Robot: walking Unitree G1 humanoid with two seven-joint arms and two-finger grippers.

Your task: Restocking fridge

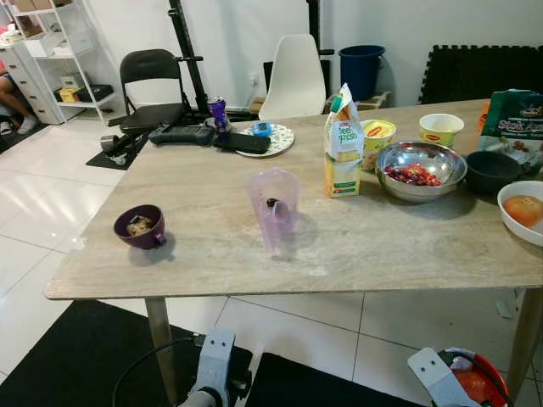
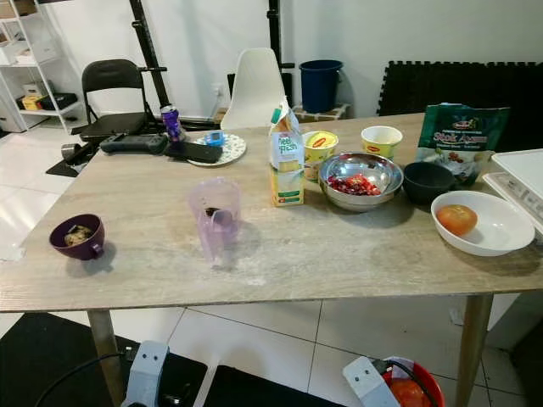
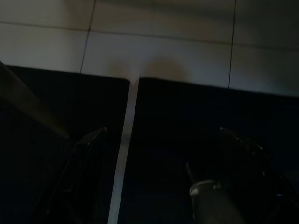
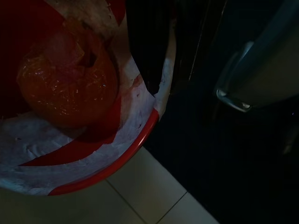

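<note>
A wooden table holds a juice carton, a steel bowl of red berries, a white bowl with an orange fruit, two yellow noodle cups and a green snack bag. Low at the table's front edge, my right gripper is shut on the rim of a red bowl; one black finger lies over the rim. Inside it sits a plastic-wrapped red-orange item. My left gripper hangs open over a black mat, nothing between its fingers.
A translucent purple pitcher and a purple cup stand near the table's front. A black bowl, a plate and a controller sit further back. Chairs and a blue bin stand behind.
</note>
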